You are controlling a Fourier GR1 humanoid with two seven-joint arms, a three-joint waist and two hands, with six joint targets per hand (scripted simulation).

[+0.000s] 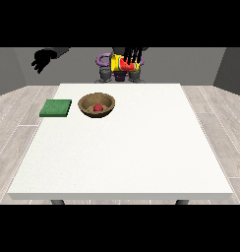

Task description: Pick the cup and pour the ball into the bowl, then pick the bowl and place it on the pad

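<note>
Fingers [133,54] of my hand [132,53] at the view's right curl over the yellow cup [119,62], held high behind the table [141,147]; the red ball [98,107] lies in the wooden bowl [97,105], beside the green pad [56,108].

Bowl [97,105] sits upper left of centre on table [141,157], ball [98,107] inside it. Pad [56,108] just left of bowl, near table's left edge. Cup [126,63] up top centre, above table's far edge, in hand at view's right [132,54]. Other hand [42,60] way over upper left.
</note>
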